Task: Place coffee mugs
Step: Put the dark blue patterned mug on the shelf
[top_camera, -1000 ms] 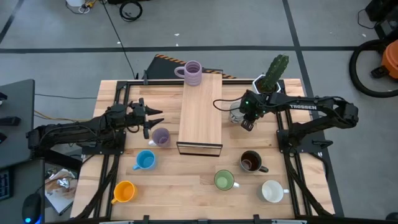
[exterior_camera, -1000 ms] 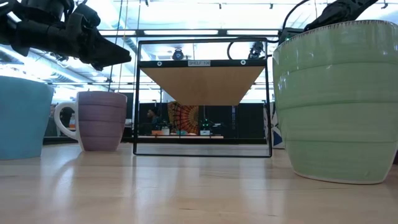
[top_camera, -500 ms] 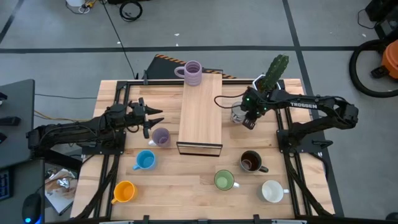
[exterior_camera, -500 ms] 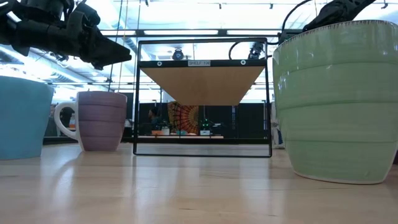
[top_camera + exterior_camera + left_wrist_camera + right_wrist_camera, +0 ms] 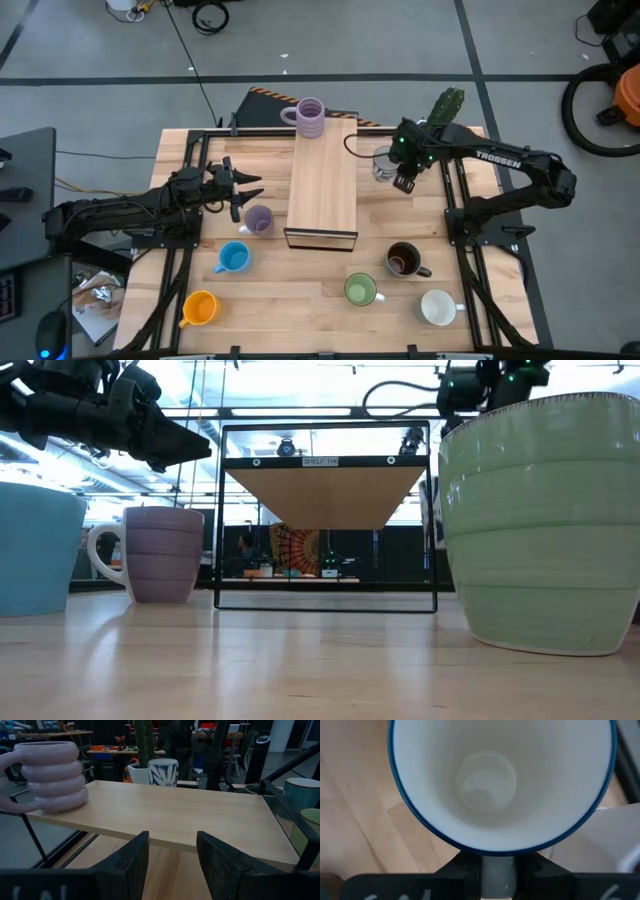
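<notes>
My right gripper [image 5: 394, 169] is shut on a white mug with a blue rim and blue pattern [image 5: 382, 164], held in the air just right of the wooden shelf [image 5: 323, 185]. The right wrist view looks down into the mug [image 5: 487, 775]. It also shows in the left wrist view [image 5: 163, 771], beyond the shelf top. My left gripper [image 5: 252, 190] is open and empty, hovering left of the shelf above a lilac mug [image 5: 259, 220] that stands on the table. A second lilac mug [image 5: 310, 118] stands on the shelf's far end. My right gripper pinches the mug's handle [image 5: 495, 872] between its two fingers, just outside the rim. The fingers come from above, pointing down. The mug hangs upright, mouth up, lifted clear of the table.
A blue mug [image 5: 232, 258], an orange mug [image 5: 200, 308], a green mug [image 5: 360, 290], a dark brown mug [image 5: 404, 260] and a white mug [image 5: 437, 307] stand on the near half of the table. A cactus in a white planter [image 5: 443, 112] stands right behind my right gripper.
My right gripper has risen and gone toward the table's far edge with the blue-rimmed mug, which stays upright and is now higher, beside the shelf's top.
</notes>
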`<state>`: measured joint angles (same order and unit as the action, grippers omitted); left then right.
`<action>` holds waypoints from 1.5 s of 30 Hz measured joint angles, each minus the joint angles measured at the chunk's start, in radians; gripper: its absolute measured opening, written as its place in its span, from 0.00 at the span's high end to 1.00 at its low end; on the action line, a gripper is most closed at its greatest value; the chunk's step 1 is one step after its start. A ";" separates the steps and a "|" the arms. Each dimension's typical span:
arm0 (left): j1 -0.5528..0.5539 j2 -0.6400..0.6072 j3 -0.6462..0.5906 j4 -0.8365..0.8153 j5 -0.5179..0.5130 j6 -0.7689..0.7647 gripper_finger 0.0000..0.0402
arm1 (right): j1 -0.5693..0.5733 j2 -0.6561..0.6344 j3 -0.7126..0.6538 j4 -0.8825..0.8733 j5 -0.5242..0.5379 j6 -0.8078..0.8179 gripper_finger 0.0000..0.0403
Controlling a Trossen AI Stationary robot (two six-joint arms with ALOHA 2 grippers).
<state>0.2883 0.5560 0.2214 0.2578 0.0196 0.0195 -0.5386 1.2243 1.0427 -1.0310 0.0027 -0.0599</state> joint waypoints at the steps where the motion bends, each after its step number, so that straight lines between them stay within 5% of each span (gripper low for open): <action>1: 0.000 0.000 0.000 0.000 0.000 0.000 0.57 | -0.007 0.000 0.021 -0.012 -0.002 -0.013 0.84; 10: 0.000 0.000 0.000 0.000 0.000 0.000 0.57 | -0.093 0.060 0.195 -0.107 -0.016 -0.157 0.84; 30: 0.000 0.000 0.000 -0.009 0.000 -0.008 0.57 | -0.174 0.500 0.825 -0.319 -0.100 -0.472 0.84; 45: 0.000 0.000 0.000 -0.050 0.000 -0.056 0.57 | -0.198 0.623 0.920 -0.238 -0.190 -0.553 0.84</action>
<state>0.2884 0.5564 0.2214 0.2083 0.0197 -0.0368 -0.7363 1.8473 1.9629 -1.2694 -0.1876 -0.6130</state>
